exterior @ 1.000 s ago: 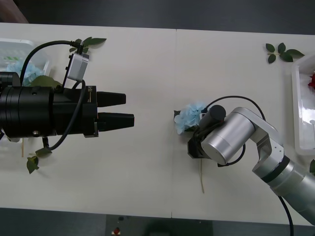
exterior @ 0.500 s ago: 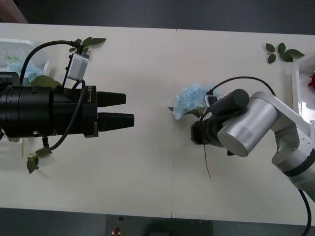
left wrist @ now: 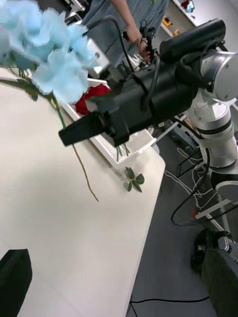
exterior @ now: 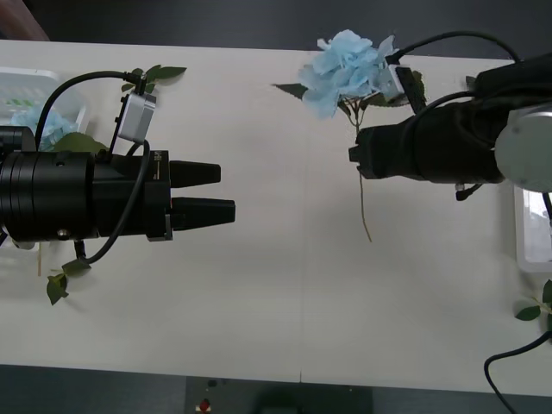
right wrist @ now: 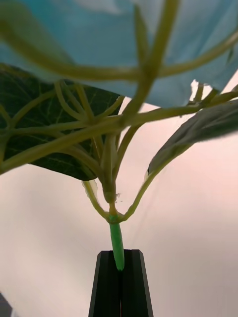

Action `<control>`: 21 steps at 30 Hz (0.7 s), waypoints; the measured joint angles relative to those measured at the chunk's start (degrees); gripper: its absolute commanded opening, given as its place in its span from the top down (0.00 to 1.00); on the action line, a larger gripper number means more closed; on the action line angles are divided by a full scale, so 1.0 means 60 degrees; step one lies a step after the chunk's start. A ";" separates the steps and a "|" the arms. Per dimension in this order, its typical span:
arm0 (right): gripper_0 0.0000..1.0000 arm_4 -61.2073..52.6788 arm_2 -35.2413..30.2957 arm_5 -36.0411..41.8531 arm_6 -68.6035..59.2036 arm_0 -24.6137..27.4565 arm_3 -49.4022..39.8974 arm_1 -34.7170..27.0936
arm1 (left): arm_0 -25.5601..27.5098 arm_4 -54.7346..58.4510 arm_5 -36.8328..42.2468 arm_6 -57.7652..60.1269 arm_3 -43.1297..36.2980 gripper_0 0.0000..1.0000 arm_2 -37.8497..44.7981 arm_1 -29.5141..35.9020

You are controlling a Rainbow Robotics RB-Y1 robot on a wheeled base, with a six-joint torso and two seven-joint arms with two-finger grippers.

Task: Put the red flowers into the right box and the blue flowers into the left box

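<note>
The blue flowers are split between two spots. Going from the left, some pale-blue blooms (exterior: pixel 39 125) lie in the left box (exterior: pixel 26 82) at about nine to ten o'clock on the table (exterior: pixel 259 302), partly hidden behind the left arm. A green leaf sprig (exterior: pixel 155 75) lies just beyond the box toward eleven o'clock, and another leaf (exterior: pixel 57 286) lies near eight o'clock. The left gripper (exterior: pixel 226 191) hangs over the table left of centre, pointing toward three o'clock, its two black fingers (exterior: pixel 194 174) spread wide apart with nothing between them.

Further right, one blue flower (exterior: pixel 349 65) is held up off the table at about one o'clock, its fluffy head toward twelve and its thin stem (exterior: pixel 364 207) trailing toward six. The right gripper (right wrist: pixel 119 267) points toward nine o'clock and its black fingers (right wrist: pixel 133 285) are pressed together on the green stem just below where the leaf stalks branch out; a large dark leaf (right wrist: pixel 44 124) spreads beside the branching.

At the three o'clock edge sits the right box (exterior: pixel 530 224), and in the left wrist view a red flower (left wrist: pixel 91 96) shows in it behind the right arm. A small leaf sprig (exterior: pixel 535 309) lies near four o'clock.
</note>
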 measured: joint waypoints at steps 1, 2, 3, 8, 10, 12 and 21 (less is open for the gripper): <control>1.00 -0.0282 -0.0260 -0.0001 0.0395 0.0000 0.0075 0.0139 | 0.0000 0.0000 0.0000 0.0000 0.0000 0.00 0.0000 0.0000; 1.00 -0.0684 -0.0498 -0.0001 0.0845 0.0000 0.0174 0.0259 | 0.0000 0.0000 0.0000 0.0000 -0.0001 0.00 0.0000 0.0000; 1.00 -0.1204 -0.0745 -0.0001 0.1261 0.0000 0.0308 0.0373 | 0.0000 0.0000 0.0000 0.0000 -0.0001 0.00 0.0000 0.0000; 1.00 -0.3990 -0.1918 0.0000 0.2416 -0.0001 0.1229 0.0874 | 0.0003 0.0000 0.0000 0.0000 -0.0001 0.00 -0.0005 -0.0005; 1.00 -0.4759 -0.2138 -0.0001 0.2693 -0.0001 0.1549 0.0984 | 0.0020 0.0007 -0.0003 0.0000 0.0015 0.00 -0.0063 -0.0062; 1.00 -0.5521 -0.2177 -0.0003 0.3142 -0.0004 0.1825 0.1007 | 0.0020 0.0306 -0.0045 0.0000 0.0019 0.00 -0.0124 -0.0190; 1.00 -0.6955 -0.1633 -0.0003 0.3785 -0.0659 0.2132 0.1007 | -0.0316 0.0780 -0.0849 0.0006 0.0025 0.00 -0.0635 -0.0402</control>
